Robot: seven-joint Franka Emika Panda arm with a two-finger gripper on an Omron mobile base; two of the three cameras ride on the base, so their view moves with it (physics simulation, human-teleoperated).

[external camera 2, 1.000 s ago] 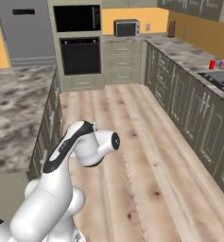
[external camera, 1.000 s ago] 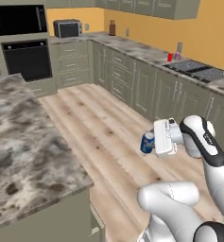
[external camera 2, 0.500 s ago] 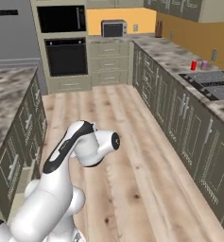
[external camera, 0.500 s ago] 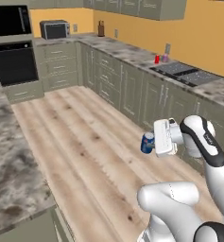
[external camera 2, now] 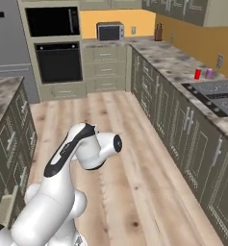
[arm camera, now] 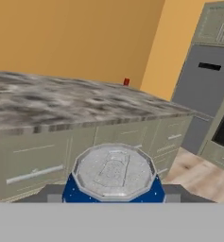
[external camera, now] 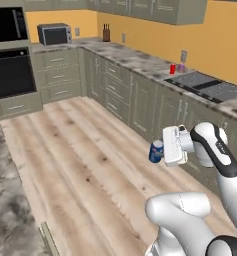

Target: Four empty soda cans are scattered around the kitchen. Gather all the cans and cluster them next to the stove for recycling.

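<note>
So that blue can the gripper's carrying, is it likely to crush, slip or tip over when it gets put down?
The blue can is small, so probably light, and too hard a squeeze from the gripper might dent it. Its smooth round side could slip. Set upright by the stove, it might tip, being narrow.

The blue can [arm camera: 112, 182] is showing a dull silver metal top and a glossy blue side. The desk [external camera: 140, 62] is looking like mottled grey stone, the floor [external camera: 75, 145] like pale matt wood planks, and the stove [external camera 2: 216, 93] like smooth black glass.
</note>
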